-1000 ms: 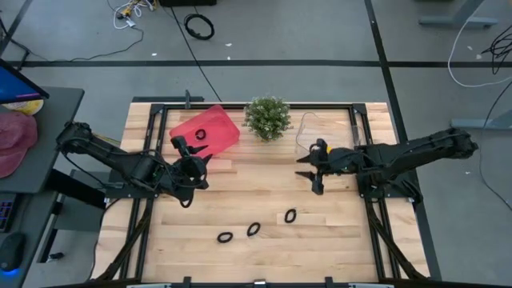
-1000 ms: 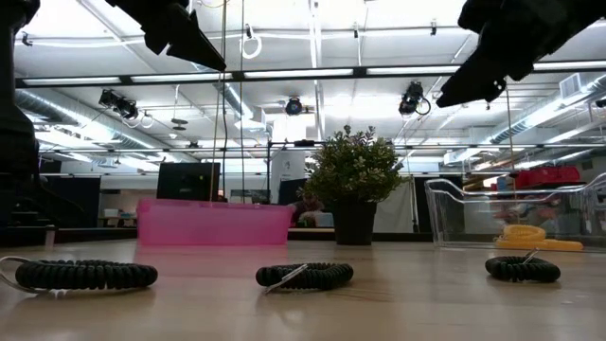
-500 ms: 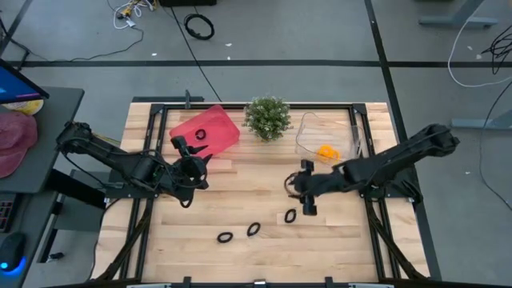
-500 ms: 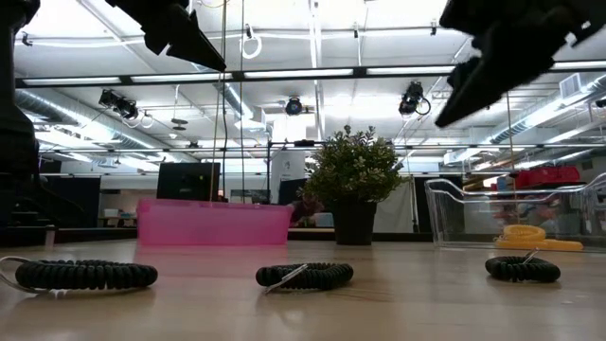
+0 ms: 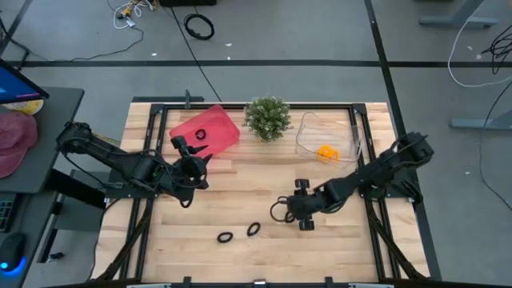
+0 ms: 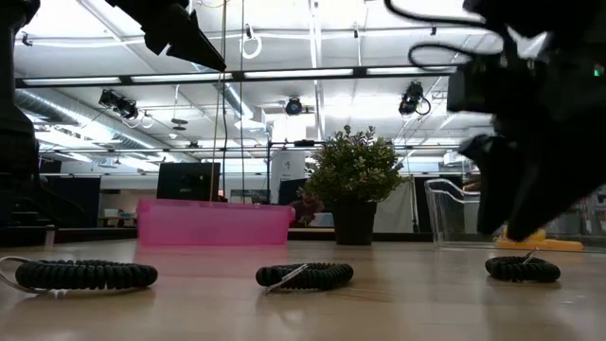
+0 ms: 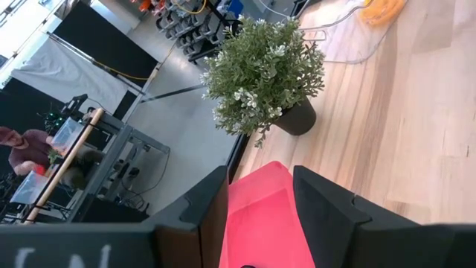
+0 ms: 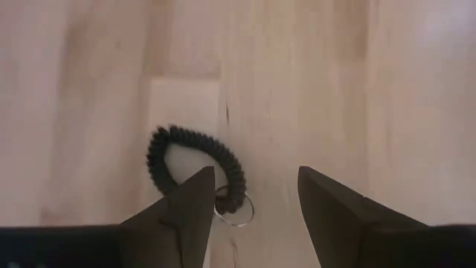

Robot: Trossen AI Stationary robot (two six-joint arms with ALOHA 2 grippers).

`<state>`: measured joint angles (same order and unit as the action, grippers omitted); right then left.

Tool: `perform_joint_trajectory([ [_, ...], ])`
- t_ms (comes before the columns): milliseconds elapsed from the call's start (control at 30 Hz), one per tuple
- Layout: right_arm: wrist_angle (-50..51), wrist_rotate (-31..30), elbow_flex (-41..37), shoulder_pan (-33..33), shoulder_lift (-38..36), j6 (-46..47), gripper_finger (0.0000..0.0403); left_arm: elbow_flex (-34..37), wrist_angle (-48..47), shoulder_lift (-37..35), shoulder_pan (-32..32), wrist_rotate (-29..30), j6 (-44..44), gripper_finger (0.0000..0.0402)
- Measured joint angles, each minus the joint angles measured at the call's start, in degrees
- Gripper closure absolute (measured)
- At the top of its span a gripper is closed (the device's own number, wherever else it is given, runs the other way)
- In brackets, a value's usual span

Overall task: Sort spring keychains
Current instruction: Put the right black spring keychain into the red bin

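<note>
My right gripper (image 5: 299, 213) hangs open just above a black spring keychain (image 8: 197, 167), which lies flat on the wood with its metal ring (image 8: 232, 213) close to one finger; the low view shows that keychain (image 6: 523, 269) below the gripper (image 6: 516, 189). Two more black keychains (image 5: 225, 237) (image 5: 254, 229) lie toward the near edge. Another black one (image 5: 200, 134) sits in the pink tray (image 5: 216, 122). Orange keychains (image 5: 326, 152) rest in the clear tray (image 5: 308, 132). My left gripper (image 5: 192, 170) waits open near the pink tray (image 7: 256, 223).
A potted green plant (image 5: 267, 118) stands at the far edge between the two trays. Black frame rails (image 5: 370, 216) run along the table's sides. Bare wood lies in the middle of the table, between the two arms.
My right gripper has moved from beside the clear tray toward the table's near edge and left, and has come down over the black keychain nearest it. Its arm has stretched out across the table. The keychains have kept their places.
</note>
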<state>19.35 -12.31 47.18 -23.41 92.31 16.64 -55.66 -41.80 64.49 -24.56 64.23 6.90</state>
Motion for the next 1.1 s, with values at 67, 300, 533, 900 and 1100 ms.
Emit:
perform_joint_trajectory([
  [67, 0.03, 1.08, 0.02, 0.03, 2.14, 0.49, 0.0207, 0.00, 0.00, 0.00, 0.00, 0.00, 0.17, 0.0246],
  [300, -1.46, -0.53, 0.37, -0.03, 6.69, 1.94, 0.0212, 0.00, 0.02, 0.00, 0.00, 0.00, 0.26, 0.0246],
  [533, -0.02, 0.12, 0.36, -0.12, 7.06, 3.58, 0.0353, 0.00, 0.00, 0.00, -0.01, 0.00, 0.36, 0.0246],
  [900, 3.72, -10.68, 7.50, 0.63, 6.96, -4.00, 0.0394, 0.00, 0.02, 0.00, -0.02, -0.02, 0.42, 0.0246],
  [1100, 10.01, -27.67, 19.09, 2.59, 5.23, -10.36, 0.0396, 0.02, 0.47, -0.04, -0.02, -0.02, 1.56, 0.0246],
])
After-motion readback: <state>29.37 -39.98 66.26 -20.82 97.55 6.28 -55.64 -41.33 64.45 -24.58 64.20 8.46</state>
